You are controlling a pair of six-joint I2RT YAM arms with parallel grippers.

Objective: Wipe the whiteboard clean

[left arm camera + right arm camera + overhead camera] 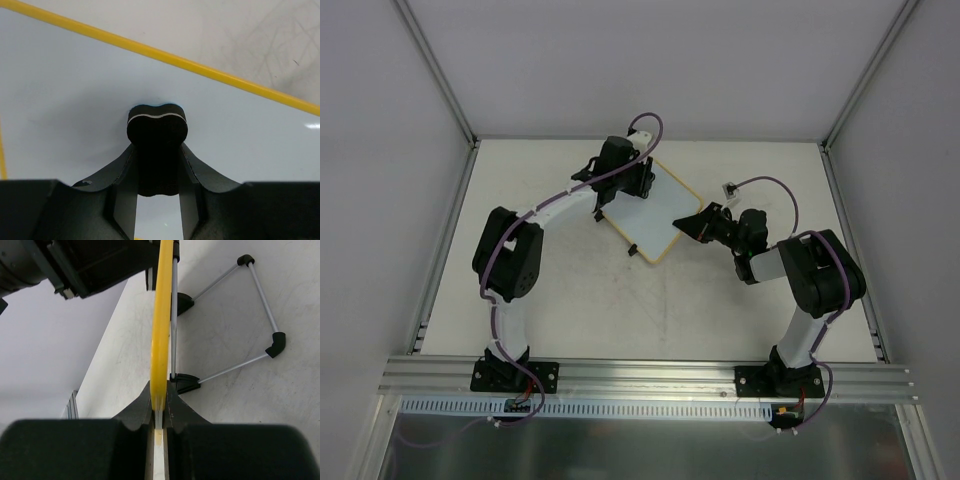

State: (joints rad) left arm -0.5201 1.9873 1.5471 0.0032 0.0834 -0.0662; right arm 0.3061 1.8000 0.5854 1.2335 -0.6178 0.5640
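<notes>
The whiteboard (660,215) lies tilted at the table's middle back, white with a yellow frame. No marks show on it in the left wrist view (65,95). My left gripper (623,178) is over its far left part, shut on a black eraser (157,125) that is pressed onto the white surface. My right gripper (693,222) is shut on the board's right edge. The right wrist view shows its jaws (159,397) clamped on the yellow frame (162,315), seen edge-on.
A thin wire stand (260,305) with black clips (186,382) juts from the board's underside onto the table. A purple cable runs along my right arm to its wrist camera. Enclosure posts and walls ring the table; an aluminium rail (640,375) runs along the front.
</notes>
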